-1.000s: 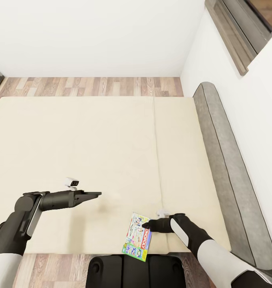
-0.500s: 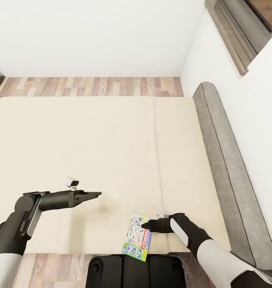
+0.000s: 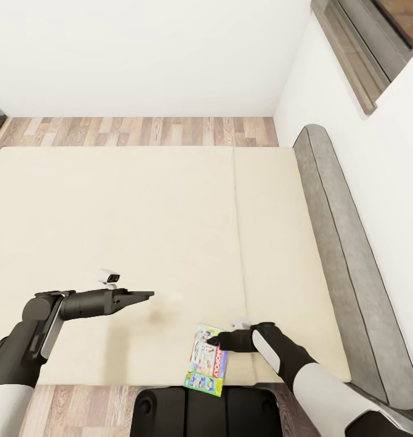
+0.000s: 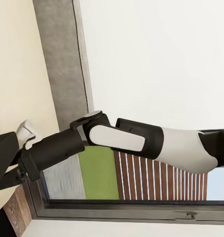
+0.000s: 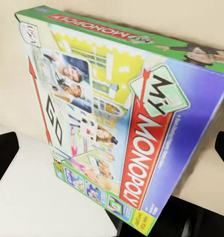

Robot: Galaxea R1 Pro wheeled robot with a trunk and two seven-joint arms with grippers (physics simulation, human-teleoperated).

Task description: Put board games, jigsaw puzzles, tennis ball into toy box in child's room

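Green-white Monopoly board game box [image 3: 207, 360] lies at the near edge of the beige bed [image 3: 139, 230]. Right gripper [image 3: 213, 342] touches its far end, jaws spread around it, unclenched. Left gripper [image 3: 142, 295] idle above the mattress; grip state unclear. Centre the box, then clamp evenly.

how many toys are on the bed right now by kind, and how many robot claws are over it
board games: 1, the Monopoly box at the near edge of the bed
jigsaw puzzles: 0
tennis balls: 0
claws: 2, the left claw and the right claw
total: 1 toy, 2 claws
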